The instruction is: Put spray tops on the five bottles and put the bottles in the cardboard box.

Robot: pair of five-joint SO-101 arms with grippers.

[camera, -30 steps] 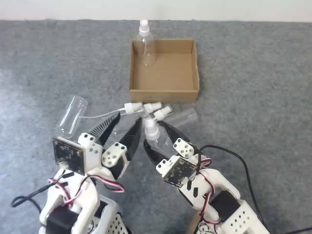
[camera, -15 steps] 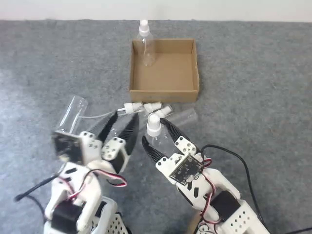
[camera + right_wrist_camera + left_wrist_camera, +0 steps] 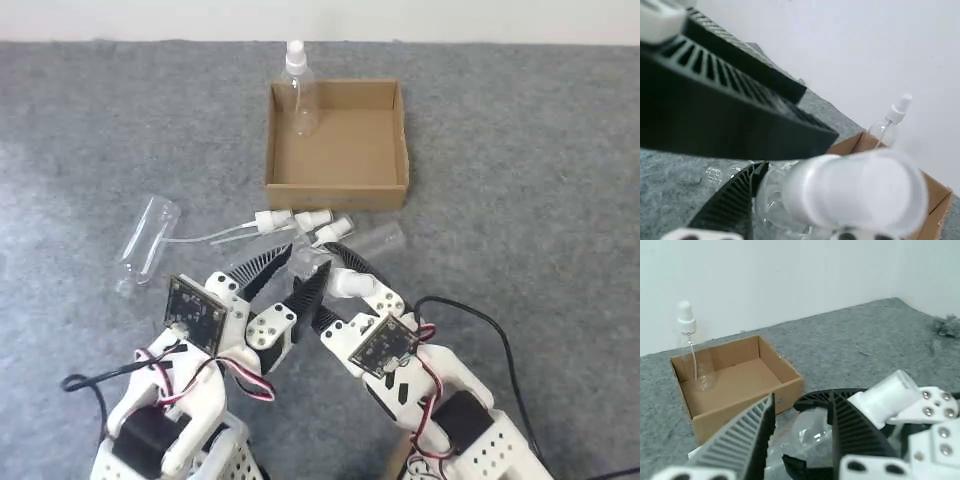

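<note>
My right gripper (image 3: 325, 278) is clamped on a tilted spray bottle (image 3: 810, 429), just on the near side of the cardboard box (image 3: 335, 188). My left gripper (image 3: 802, 405) stands wide, a jaw on either side of its clear body. A second capped bottle (image 3: 300, 95) stands in the box's far left corner.

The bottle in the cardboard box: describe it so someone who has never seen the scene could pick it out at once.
Find the open cardboard box at the far side of the grey carpet. In its far left corner stands a clear bottle. It alone is inside the box, upright, white spray top on.
</note>
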